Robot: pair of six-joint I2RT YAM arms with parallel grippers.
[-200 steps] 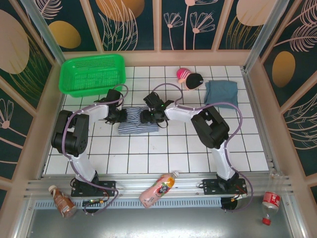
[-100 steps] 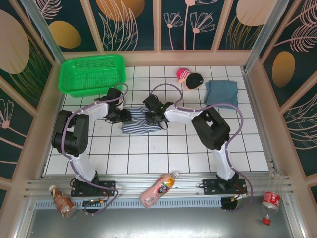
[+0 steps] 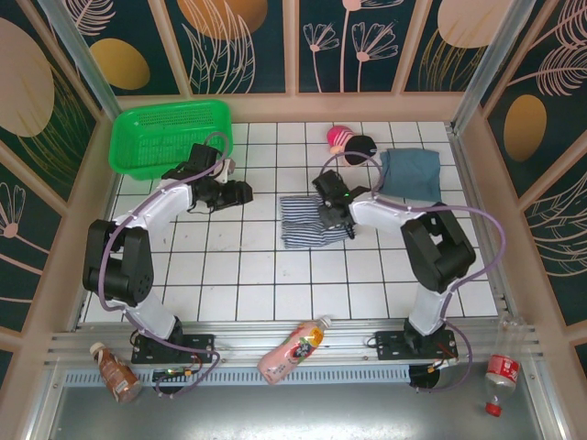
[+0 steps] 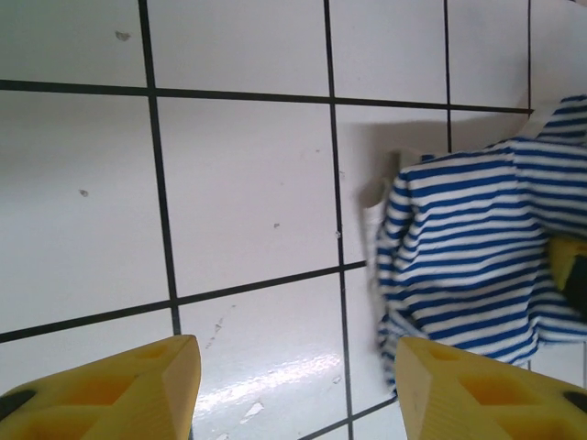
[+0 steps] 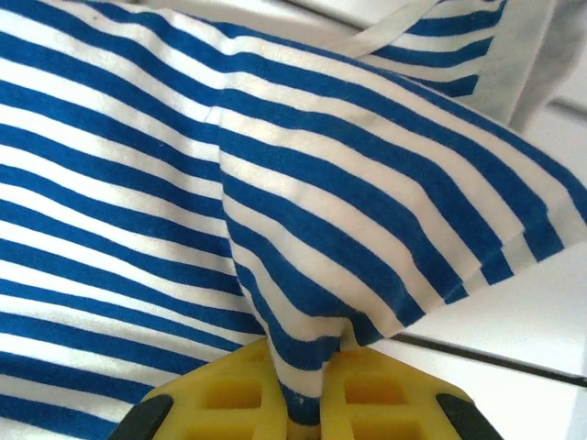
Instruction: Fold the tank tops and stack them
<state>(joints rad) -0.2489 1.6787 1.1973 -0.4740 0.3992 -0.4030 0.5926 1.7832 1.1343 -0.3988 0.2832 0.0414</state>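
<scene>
The striped tank top (image 3: 310, 222) lies folded near the middle of the white tiled table (image 3: 248, 275), also in the left wrist view (image 4: 468, 247) and the right wrist view (image 5: 229, 183). My right gripper (image 3: 332, 216) is shut on its right side, yellow fingers (image 5: 367, 399) pinching a fold of striped cloth. My left gripper (image 3: 240, 192) stands open over bare tiles to the left of the top, its yellow fingertips (image 4: 138, 385) wide apart with nothing between them. The blue-grey tank top (image 3: 410, 172) lies folded at the back right.
A green basket (image 3: 171, 136) stands at the back left. A pink-and-black toy (image 3: 352, 144) sits at the back, left of the blue-grey top. Bottles lie on the near rail: a pink one (image 3: 292, 351), a brown one (image 3: 112, 371), a clear one (image 3: 500, 378).
My left gripper let go of the striped top and rose. My right gripper closed on the top and dragged it rightward, towards the blue-grey one.
</scene>
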